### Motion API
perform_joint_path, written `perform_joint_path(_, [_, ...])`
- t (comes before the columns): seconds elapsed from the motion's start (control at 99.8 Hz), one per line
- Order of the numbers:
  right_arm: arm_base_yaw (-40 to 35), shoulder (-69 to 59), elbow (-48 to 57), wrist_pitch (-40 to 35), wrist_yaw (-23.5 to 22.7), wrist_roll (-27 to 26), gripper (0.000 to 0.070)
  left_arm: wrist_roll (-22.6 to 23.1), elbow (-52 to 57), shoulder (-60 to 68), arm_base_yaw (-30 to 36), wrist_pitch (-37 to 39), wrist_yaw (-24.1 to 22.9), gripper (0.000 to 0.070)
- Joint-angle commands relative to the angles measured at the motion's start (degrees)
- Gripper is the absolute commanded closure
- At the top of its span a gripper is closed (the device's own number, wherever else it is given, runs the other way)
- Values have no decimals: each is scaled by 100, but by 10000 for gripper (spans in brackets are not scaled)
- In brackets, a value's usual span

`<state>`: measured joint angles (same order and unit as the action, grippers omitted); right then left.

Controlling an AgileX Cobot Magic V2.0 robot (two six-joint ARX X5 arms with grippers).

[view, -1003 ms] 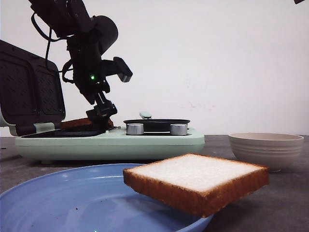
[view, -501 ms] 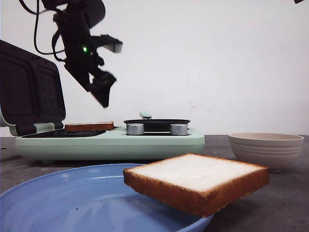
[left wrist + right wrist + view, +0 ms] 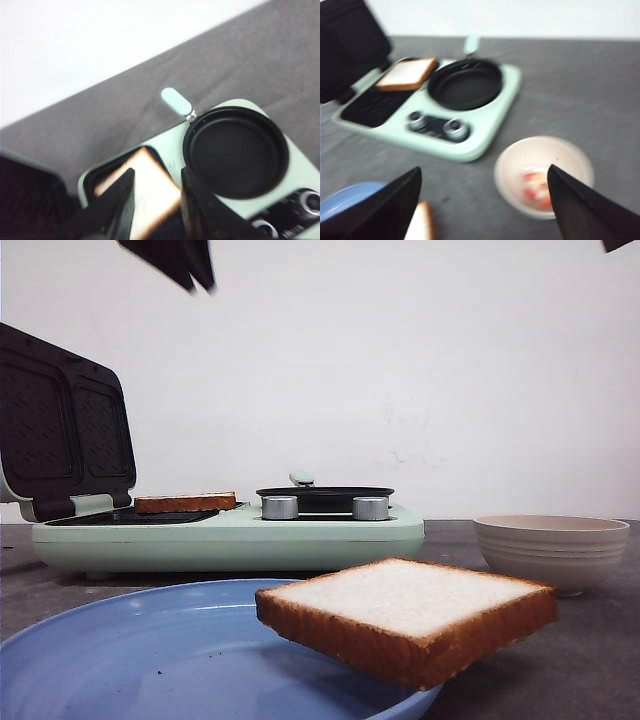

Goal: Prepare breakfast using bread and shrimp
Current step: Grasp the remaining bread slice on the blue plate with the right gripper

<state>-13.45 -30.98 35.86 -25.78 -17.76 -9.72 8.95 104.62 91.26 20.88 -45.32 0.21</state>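
Observation:
One bread slice (image 3: 410, 618) lies on the rim of the blue plate (image 3: 150, 660) in front. The other bread slice (image 3: 186, 502) lies on the grill plate of the mint green breakfast maker (image 3: 230, 535); it also shows in the left wrist view (image 3: 155, 187) and the right wrist view (image 3: 407, 73). The shrimp (image 3: 536, 190) lies in the pale bowl (image 3: 544, 175), which also shows in the front view (image 3: 550, 548). My left gripper (image 3: 156, 181) is open and empty, high above the grill bread. My right gripper (image 3: 485, 175) is wide open and empty, high above the bowl.
The breakfast maker's dark lid (image 3: 65, 425) stands open at the left. A round black pan (image 3: 235, 150) with a pale green handle knob (image 3: 176, 101) sits on its right half, with two silver dials (image 3: 325, 507) in front.
My left arm has let go of the bread on the grill plate and risen, now almost out of the top of the front view.

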Motion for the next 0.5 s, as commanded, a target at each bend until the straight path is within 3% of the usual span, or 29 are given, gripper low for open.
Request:
perform_joint_path(0.0, [-20,-212,57,-24,-334,-315,223,-367,151,-223,13,-210,44,594])
perform_joint_path(0.291, [-17,-1563,57,-490,-986,-605,222,-374,149,-2017,15,-1056,131,595])
perform_joint_path(0.431, [-17,-2406,57,-507,-1744,-595,215,-411,149,-2763,15,-1285,122,595])
perform_joint_path(0.491, [-17,-2787,57,-472,-1956,-592,182,-409,149,-3069,15,-1370,125,595])
